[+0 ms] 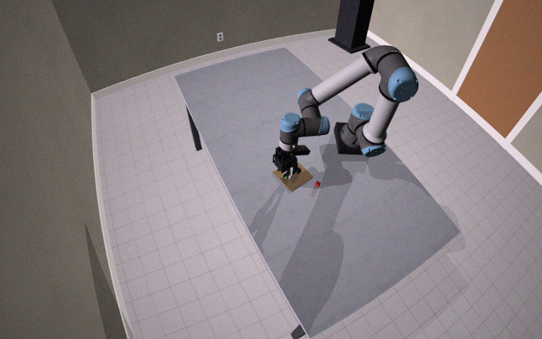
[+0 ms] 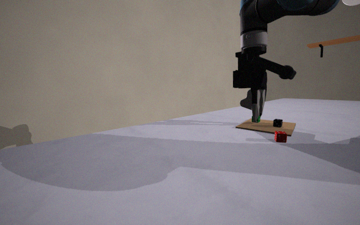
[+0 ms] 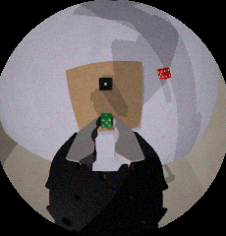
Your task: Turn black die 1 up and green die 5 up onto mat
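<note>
Wrist view: black die on the tan mat, a single white pip on its upper face. It sits flat, well inside the edges. Top view less help here; the gripper crowds that part of the mat, and the black die cannot be picked out with confidence.

Green die between the fingertips of the gripper, which is clamped on it from two sides. Fingers point down, over the mat. The die is low, at the mat's far side in the exterior view; whether its underside touches the mat cannot be told. Several white pips on the face toward the wrist camera, too coarse for a sure count.

Red die off the mat, near it, resting on the grey table. Sits flat. Pips visible, top number not safely readable.

Arm reaches across the table from its dark base, wrist above the mat. Broad shadows from it cross the tabletop.
</note>
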